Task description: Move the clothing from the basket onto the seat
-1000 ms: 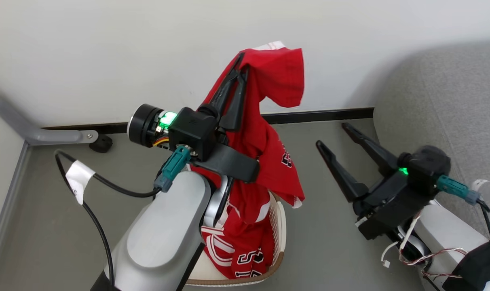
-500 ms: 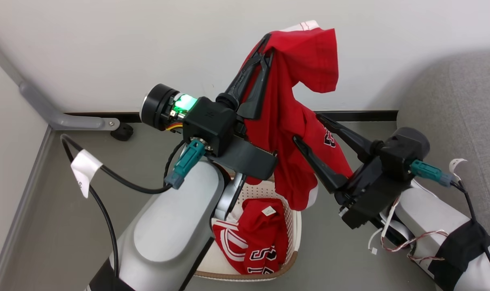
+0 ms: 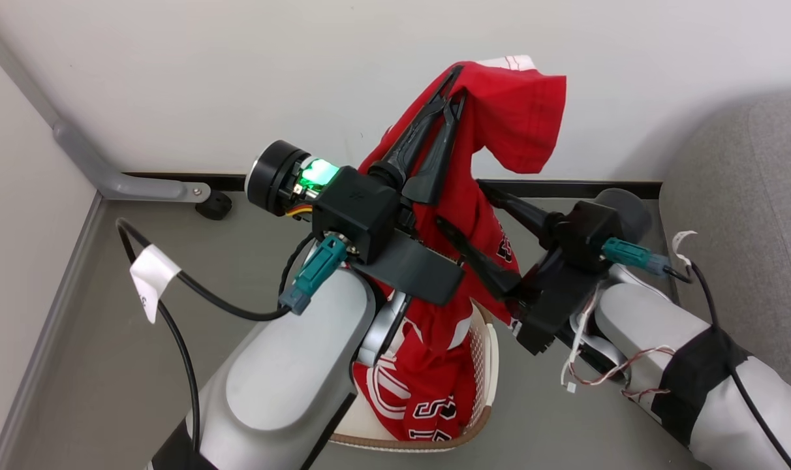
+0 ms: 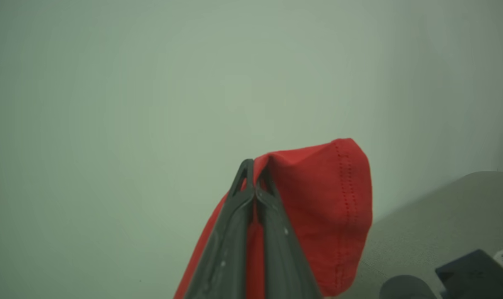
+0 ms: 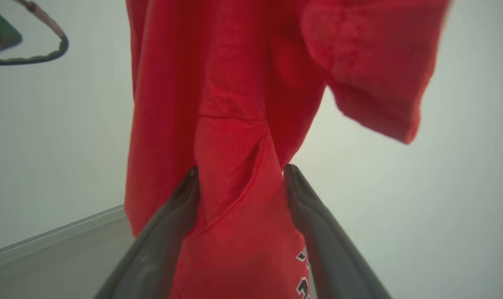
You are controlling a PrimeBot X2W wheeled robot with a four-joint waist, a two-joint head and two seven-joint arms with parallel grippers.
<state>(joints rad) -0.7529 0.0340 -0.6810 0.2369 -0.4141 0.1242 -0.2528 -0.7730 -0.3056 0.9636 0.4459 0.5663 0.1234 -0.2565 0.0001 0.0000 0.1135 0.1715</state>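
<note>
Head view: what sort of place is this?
Probably a home-style room corner, perhaps a mock-up: a light-grey sofa cushion at right, a perforated laundry basket of red jerseys on the grey floor, a white wall with black skirting.

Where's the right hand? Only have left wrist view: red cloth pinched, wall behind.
Observer: The right hand is open, one finger on each side of the held jersey, lower on the cloth than the left hand that pinches it.
Operator: Basket empty?
Observer: No, a second jersey lies in the basket.
Operator: Held one clear of it?
Observer: No, its lower end hangs down to the basket mouth.
</note>
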